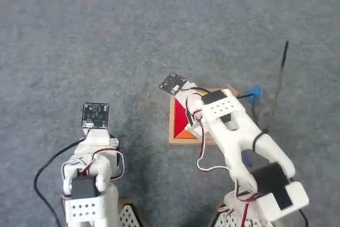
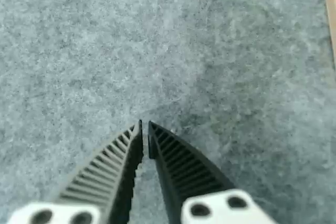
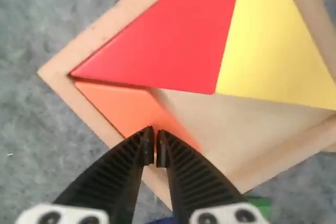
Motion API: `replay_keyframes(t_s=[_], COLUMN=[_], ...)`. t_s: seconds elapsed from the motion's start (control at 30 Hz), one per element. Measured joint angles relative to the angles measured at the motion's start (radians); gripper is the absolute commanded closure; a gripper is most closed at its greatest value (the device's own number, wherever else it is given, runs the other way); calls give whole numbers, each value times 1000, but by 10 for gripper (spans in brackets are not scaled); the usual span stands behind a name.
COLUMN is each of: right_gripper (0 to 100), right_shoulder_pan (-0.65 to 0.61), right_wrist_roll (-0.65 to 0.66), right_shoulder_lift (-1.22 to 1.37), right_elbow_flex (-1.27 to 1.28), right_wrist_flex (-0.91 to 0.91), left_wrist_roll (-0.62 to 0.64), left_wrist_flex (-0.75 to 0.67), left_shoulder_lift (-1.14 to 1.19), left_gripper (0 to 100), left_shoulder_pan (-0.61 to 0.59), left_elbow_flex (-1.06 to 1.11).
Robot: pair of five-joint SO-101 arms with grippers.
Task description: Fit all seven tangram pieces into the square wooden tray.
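- Risk, as I judge it: the right gripper (image 3: 155, 141), jaws nearly together and holding nothing, hangs right over the orange parallelogram (image 3: 126, 109). Pressing down could tip or slide that piece out of its corner.
- The wooden tray (image 3: 94, 31) lies directly under the tips, with the red triangle (image 3: 173, 40) and yellow triangle (image 3: 268, 45) just beyond them and bare tray floor alongside.
- The left gripper (image 2: 145, 127), nearly closed and empty, is over grey felt (image 2: 105, 40), well apart from the tray.
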Motion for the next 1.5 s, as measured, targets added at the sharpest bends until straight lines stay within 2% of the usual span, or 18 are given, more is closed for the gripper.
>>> replay_keyframes(t_s=[0.27,0.5,0.7,0.8,1.1,1.3,1.5], right_gripper=[991,990,989,988,986,851,846], right_shoulder_pan=[-95,-101,-110,-51,299,338,336], right_wrist_roll=[0,0,-5,-41,-155,-247,-292], right_shoulder_lift=[35,34,-86,-170,-259,-199,6], right_elbow_flex=[-14,-14,29,55,55,51,-187], right_wrist_flex=[-25,-26,-14,-14,-2,-26,12], left_wrist_roll=[0,0,0,0,0,0,0], left_wrist_flex=[0,0,0,0,0,0,0], left_shoulder_lift=[0,0,0,0,0,0,0], left_gripper=[982,982,982,982,982,982,982], left_shoulder_pan=[0,0,0,0,0,0,0], left_elbow_flex=[0,0,0,0,0,0,0])
